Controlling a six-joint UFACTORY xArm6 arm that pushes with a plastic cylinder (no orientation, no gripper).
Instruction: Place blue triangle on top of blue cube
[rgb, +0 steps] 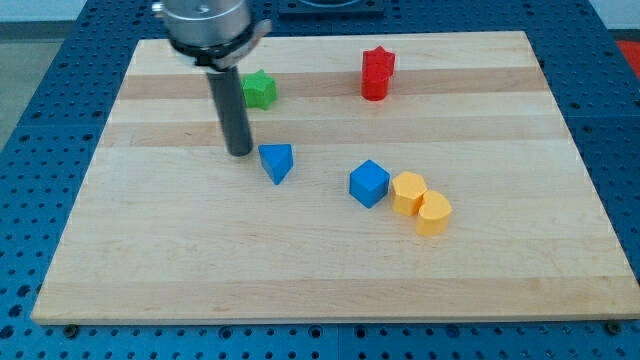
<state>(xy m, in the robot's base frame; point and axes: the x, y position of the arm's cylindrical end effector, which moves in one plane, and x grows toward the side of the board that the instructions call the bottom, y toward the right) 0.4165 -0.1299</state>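
The blue triangle (277, 161) lies on the wooden board (150, 250) a little left of centre. The blue cube (369, 184) sits to its right, with a clear gap between them. My tip (240, 152) rests on the board just left of the blue triangle, close to it, slightly higher in the view. I cannot tell whether it touches the triangle.
A green star-shaped block (259, 90) sits behind the rod near the view's top. Two red blocks (377, 72) stand close together at the top centre-right. Two yellow blocks (421, 203) sit right against the blue cube's right side.
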